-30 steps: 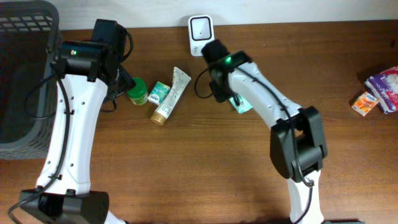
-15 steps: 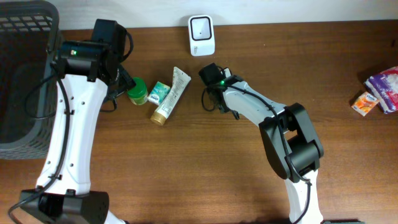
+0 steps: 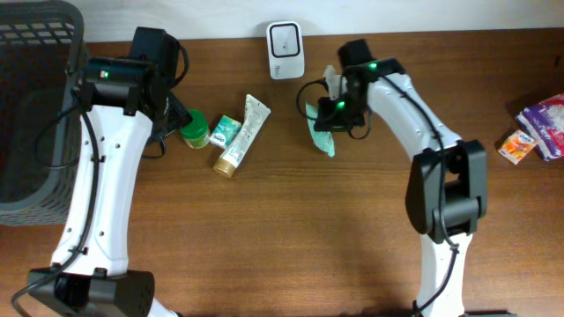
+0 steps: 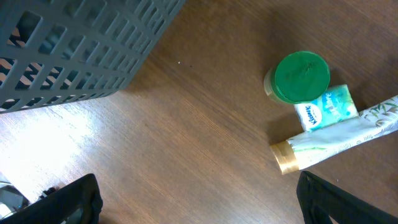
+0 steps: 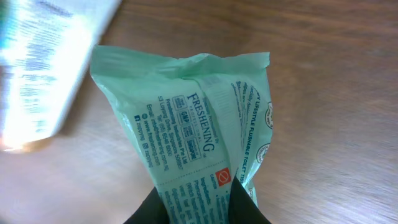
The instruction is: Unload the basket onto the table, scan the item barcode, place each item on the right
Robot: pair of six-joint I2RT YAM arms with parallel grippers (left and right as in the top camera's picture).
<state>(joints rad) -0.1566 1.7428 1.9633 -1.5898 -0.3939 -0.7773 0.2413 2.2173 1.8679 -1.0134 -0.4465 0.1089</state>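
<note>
— Where is the wipes packet [image 5: 186, 124]?
— My right pincer [image 5: 196, 210] is clenched on one end of it, the green wrapper's printed side facing my wrist camera. From above, it lies near the back edge of the surface [image 4: 186, 155], just in front of the white scanner [image 3: 286, 50] and a little to its right.
— And the left?
— My left pincer [image 4: 199, 208] is released, jaws wide, toward the left edge near the basket [image 4: 74, 50], the green-lidded jar [image 4: 301, 76] and the tube [image 4: 336, 140].

right claw [image 5: 194, 208]: narrowed, now pinching green wipes packet [image 3: 320, 136] | turned almost in place above table
</note>
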